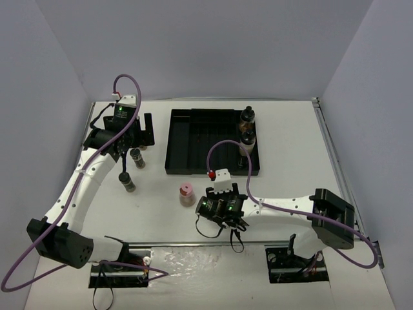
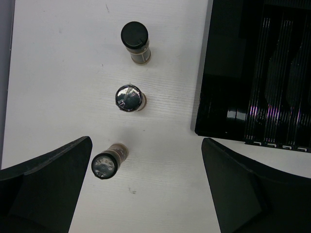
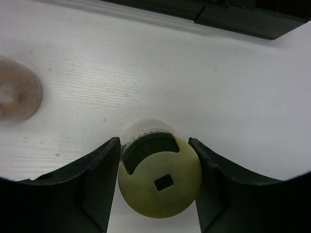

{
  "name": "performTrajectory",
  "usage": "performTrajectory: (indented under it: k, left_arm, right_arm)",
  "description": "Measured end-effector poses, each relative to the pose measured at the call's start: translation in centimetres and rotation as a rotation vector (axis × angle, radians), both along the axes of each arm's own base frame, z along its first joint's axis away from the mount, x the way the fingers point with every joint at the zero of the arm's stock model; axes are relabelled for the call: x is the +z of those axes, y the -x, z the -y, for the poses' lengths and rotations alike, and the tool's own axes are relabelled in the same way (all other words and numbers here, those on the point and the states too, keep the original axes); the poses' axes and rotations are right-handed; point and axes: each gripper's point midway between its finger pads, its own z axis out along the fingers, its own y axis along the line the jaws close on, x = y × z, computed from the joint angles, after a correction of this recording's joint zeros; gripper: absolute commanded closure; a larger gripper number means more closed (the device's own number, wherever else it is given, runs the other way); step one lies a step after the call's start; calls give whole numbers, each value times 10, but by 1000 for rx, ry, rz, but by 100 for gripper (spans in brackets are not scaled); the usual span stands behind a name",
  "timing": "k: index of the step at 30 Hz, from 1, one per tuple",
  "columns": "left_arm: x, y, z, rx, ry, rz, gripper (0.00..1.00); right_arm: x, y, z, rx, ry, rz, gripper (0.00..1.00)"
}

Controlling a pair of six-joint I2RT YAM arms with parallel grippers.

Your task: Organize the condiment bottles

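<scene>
Yellow-cap bottle sits in the right pincer, with a finger against each side of the cap, so it is gripped. The cap has a small square recess at its centre and the pale body shows just past it. Can't tell if it rests on the bench or hangs just above. From above it is hidden under the right wrist, near the front of the bench, below the tray.

Pink-cap bottle stands upright just to the left of that wrist. It is apart from the fingers and blurred at the edge of the wrist view.

Two dark bottles stand at the right end of the tray, rear one and front one, close together. Label print too small to read.

Left pincer is wide and holds nothing, over a row of three upright bottles left of the tray:
- black-cap bottle, farthest
- silver-top bottle, in the middle
- shaker-top bottle, just beside one finger, contact unclear

No legible writing on any of the three.
</scene>
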Motion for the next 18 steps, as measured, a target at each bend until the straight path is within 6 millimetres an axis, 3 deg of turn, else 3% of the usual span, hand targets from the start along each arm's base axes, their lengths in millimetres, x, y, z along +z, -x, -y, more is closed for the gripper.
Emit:
performTrajectory:
  k: [4,6,13,18]
  left_arm:
    - [0,0,0,0,0,0,7]
    - [0,0,0,0,0,0,7]
    - [0,0,0,0,0,0,7]
    - [0,0,1,-3,0,0,7]
  right_arm:
    - [2,0,3,-9,3,3,82]
    - [3,1,3,-11,5,2,99]
    - [11,0,-3,-8,-8,9,100]
    - [35,-9,-19,-12,-54,46,100]
